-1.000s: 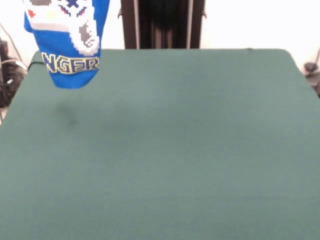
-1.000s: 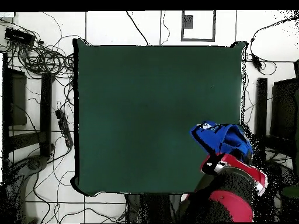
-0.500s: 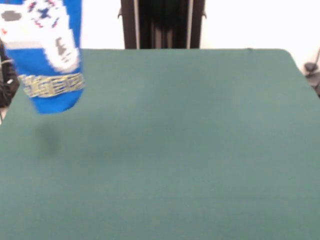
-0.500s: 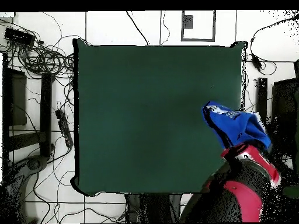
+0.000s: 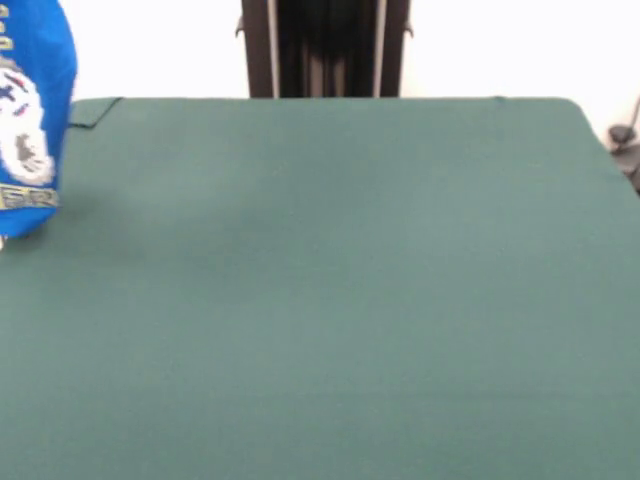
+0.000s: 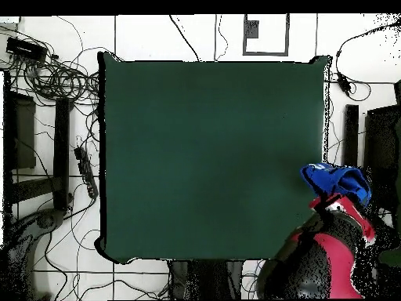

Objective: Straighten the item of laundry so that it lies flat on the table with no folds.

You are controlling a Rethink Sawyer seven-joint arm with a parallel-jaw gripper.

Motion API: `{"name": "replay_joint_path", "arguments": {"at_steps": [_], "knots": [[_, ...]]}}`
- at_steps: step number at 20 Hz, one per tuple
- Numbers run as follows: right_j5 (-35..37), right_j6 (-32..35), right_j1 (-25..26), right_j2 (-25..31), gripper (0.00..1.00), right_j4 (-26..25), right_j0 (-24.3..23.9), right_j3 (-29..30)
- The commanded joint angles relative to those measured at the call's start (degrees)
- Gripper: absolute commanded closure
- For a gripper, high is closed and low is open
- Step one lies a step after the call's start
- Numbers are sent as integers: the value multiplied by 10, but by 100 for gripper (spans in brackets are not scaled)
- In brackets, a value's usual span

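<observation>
The item of laundry (image 5: 30,120), a bright blue T-shirt with a white-grey emblem and yellow-outlined lettering, hangs in the air at the far left of the front view, cut off by the picture's edge. Seen from overhead, the item of laundry (image 6: 337,182) is a bunched blue lump over the right edge of the green table (image 6: 211,157), mostly beyond it. The red and black arm (image 6: 333,251) reaches up to it from below. My gripper is covered by the cloth, which hangs from it. Nothing lies on the table (image 5: 320,300).
Tangled cables (image 6: 59,78) and a power strip (image 6: 84,172) lie on the floor left of the table in the overhead view. Dark equipment (image 6: 384,157) stands right of the table, close to the arm. A black upright (image 5: 325,48) stands behind the table's far edge.
The arm has swung the hanging shirt sideways off the table: leftward in the front view, rightward and toward the base in the overhead view. It now hangs over the table's edge.
</observation>
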Motion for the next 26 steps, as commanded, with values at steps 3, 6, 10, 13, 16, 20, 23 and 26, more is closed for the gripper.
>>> {"name": "replay_joint_path", "arguments": {"at_steps": [3,6,10,13,16,20,23,26], "knots": [[-17,163,85,28,100,82,104,101],[2,184,118,-3,100,146,171,108],[25,203,156,-15,100,217,233,110],[74,209,181,-35,100,270,284,104],[140,218,209,-59,100,314,332,90],[225,262,242,-88,100,358,389,71],[241,278,253,-89,100,370,413,66],[268,319,305,-139,100,385,474,53]]}}
